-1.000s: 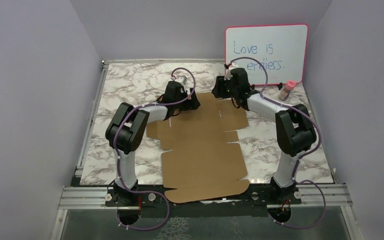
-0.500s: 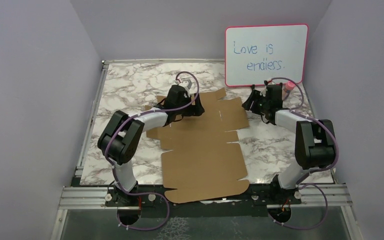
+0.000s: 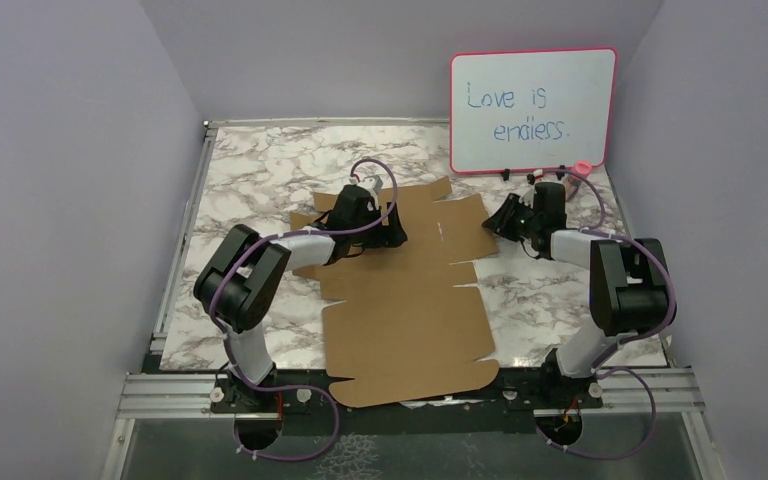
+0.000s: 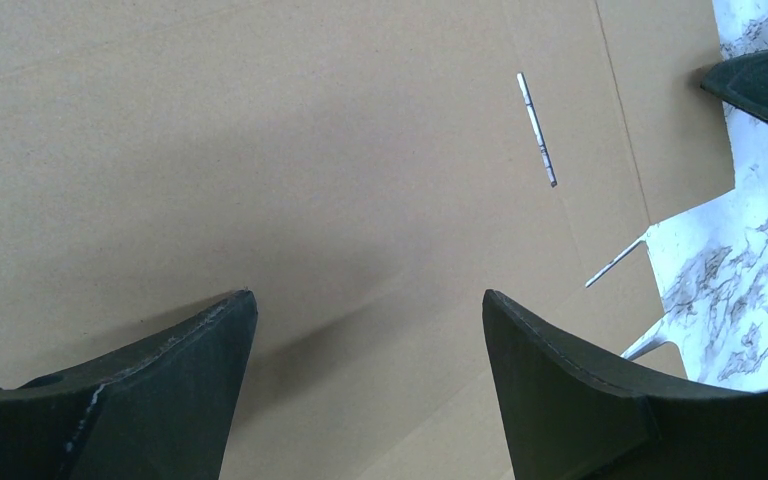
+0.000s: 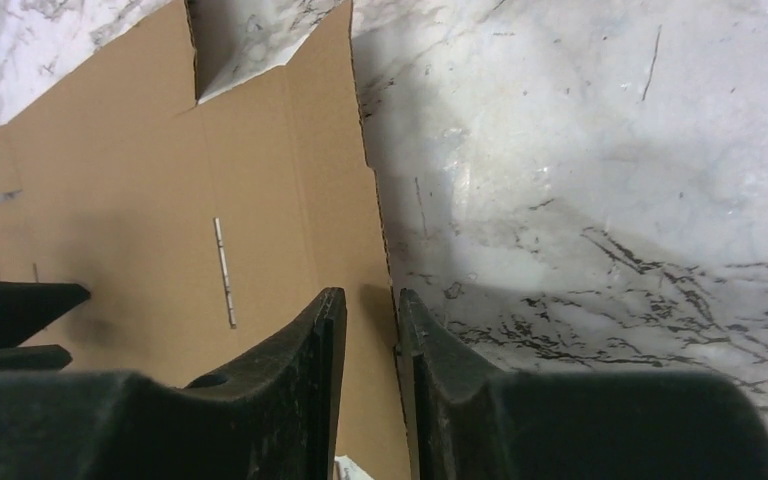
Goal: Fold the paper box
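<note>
The paper box is a flat brown cardboard sheet with flaps and slits, lying on the marble table. My left gripper hovers over its far left part, open wide, with only bare cardboard between the fingers. My right gripper sits at the sheet's far right edge. Its jaws stand a narrow gap apart, and the cardboard edge runs under that gap. Nothing is pinched.
A pink-framed whiteboard leans on the back wall. Something small and pink stands below its right corner, partly behind the right arm. Purple walls close in both sides. The sheet's near end overhangs the rail by the arm bases.
My right arm swung from the sheet's back edge out to its right edge and came lower, its jaws narrowing. My left gripper shifted nearer over the cardboard.
</note>
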Available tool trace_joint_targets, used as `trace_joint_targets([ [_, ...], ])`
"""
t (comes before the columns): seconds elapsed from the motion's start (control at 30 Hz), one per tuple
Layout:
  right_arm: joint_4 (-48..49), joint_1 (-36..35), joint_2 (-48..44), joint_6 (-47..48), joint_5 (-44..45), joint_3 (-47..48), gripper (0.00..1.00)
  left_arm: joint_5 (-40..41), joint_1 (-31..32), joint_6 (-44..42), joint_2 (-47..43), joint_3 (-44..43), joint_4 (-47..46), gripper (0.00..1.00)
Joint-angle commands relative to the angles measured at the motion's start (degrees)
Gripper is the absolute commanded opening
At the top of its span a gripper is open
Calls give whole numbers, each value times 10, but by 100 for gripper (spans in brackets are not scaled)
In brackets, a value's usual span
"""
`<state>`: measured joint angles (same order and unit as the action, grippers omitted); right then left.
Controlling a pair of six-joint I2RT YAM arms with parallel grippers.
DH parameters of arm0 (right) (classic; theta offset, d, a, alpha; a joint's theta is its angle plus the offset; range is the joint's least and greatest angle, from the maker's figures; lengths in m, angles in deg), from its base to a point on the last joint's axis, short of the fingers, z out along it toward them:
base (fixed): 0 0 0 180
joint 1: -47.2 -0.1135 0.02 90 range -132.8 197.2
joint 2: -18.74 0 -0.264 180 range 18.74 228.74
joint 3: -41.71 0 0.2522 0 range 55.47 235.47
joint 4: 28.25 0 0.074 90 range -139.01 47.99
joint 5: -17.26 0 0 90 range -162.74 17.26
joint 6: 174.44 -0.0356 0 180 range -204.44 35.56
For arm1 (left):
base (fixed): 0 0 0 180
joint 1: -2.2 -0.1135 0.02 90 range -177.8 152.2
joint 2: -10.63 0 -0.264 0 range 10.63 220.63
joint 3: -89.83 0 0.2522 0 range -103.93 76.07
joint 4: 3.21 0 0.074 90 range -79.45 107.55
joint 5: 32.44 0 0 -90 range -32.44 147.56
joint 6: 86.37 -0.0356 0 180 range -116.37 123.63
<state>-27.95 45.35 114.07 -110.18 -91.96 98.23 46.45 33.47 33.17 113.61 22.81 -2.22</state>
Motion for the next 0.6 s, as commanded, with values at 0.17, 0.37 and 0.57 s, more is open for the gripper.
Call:
trace_joint_targets([
  [0.17, 13, -3, -20, 44, -26, -4, 11, -5, 5, 2, 12, 5, 1, 85],
  [0.37, -39, -62, -45, 105, 75, 20, 7, -6, 5, 0, 21, 11, -10, 85],
  [0.57, -89, -137, -68, 162, 197, 57, 5, -14, 5, 2, 25, 23, -33, 84],
])
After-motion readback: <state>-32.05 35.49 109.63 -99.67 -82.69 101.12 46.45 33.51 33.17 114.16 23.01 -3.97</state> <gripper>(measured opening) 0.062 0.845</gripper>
